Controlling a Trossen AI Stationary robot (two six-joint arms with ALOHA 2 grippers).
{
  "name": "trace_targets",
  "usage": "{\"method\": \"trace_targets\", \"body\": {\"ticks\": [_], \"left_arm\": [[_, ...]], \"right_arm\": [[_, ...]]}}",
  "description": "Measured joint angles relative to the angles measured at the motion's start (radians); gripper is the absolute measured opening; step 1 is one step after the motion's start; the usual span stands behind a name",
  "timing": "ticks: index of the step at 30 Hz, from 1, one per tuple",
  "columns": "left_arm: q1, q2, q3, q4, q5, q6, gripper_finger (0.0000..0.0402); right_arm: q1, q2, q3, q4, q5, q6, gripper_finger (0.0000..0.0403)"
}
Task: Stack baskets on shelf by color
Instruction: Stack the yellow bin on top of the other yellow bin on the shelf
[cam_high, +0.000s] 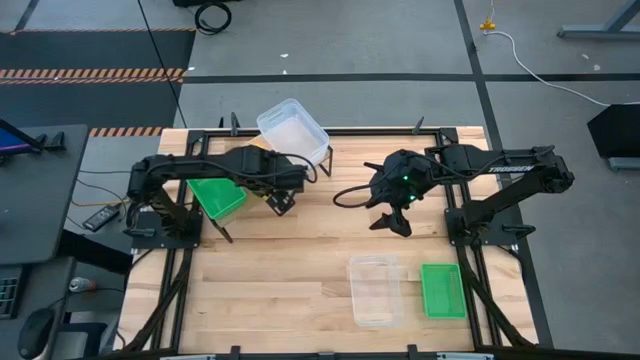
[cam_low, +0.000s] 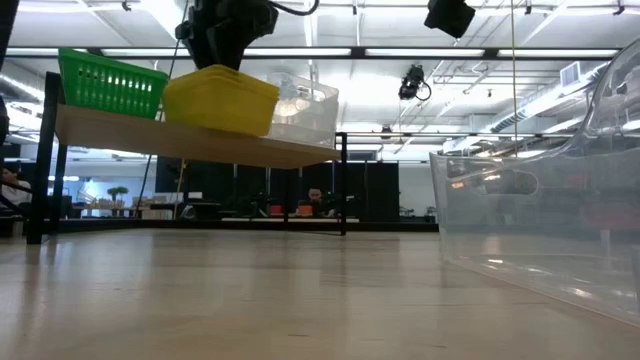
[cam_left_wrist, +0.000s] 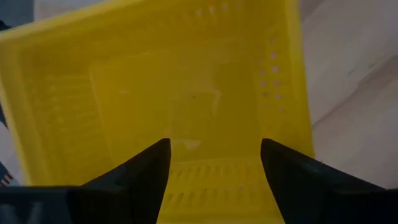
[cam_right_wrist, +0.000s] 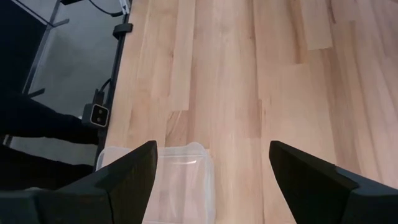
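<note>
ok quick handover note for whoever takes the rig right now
Left gripper: open, above the yellow basket on the shelf, holding nothing.
Right gripper: open and empty, over mid-table.
On the shelf: green basket, yellow basket, clear basket, side by side.
On the table: one clear basket and one green basket, near the right arm.
Left to do: move those two onto the matching colours on the shelf.

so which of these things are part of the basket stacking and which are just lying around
Job:
slanted plywood shelf
green mesh basket on shelf
yellow plastic basket
clear bin on shelf
clear bin on table
green basket on table

Lying about:
black cable coil on floor
yellow floor plug
</note>
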Motion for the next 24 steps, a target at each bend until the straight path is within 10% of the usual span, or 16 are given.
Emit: {"method": "trace_targets", "body": {"ticks": [24], "left_arm": [[-0.069,-0.092,0.104,0.103,0.079,-0.024,0.0232]], "right_arm": [[0.000,0.000,0.000,-0.006,-0.001,0.017,0.0314]]}}
